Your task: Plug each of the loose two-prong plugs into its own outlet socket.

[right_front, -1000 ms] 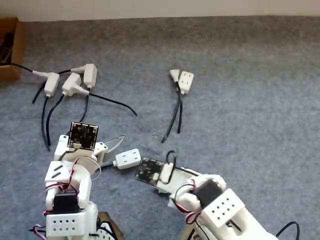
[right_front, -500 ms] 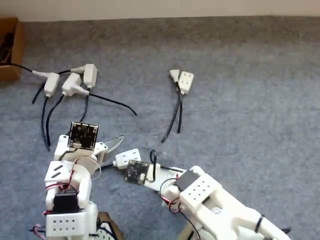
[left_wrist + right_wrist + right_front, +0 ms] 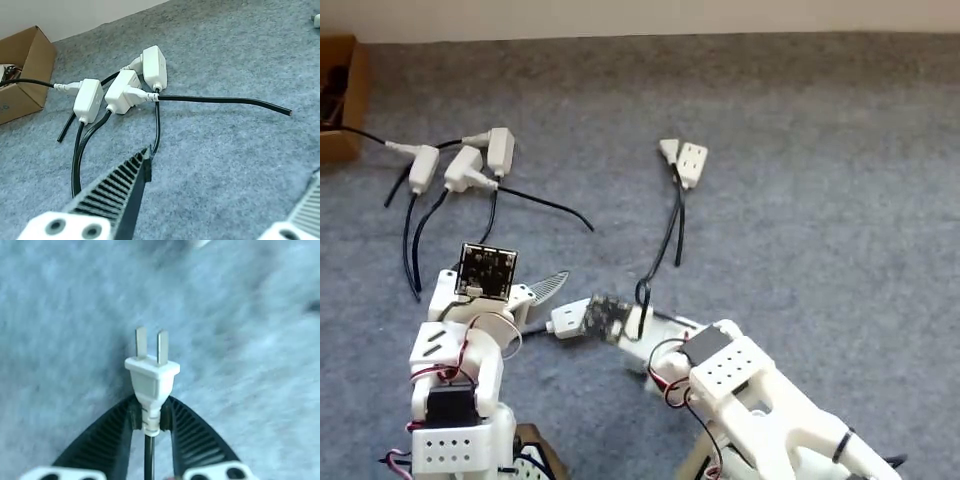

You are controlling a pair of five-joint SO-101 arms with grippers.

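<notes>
Right gripper pinches plug at neck beside unheld outlet socket, left gripper agape, empty: prongs may shove socket away.

Seems a carpeted room, home or office: grey short-pile carpet underfoot, a pale wall behind, a brown cardboard box aside.
</notes>
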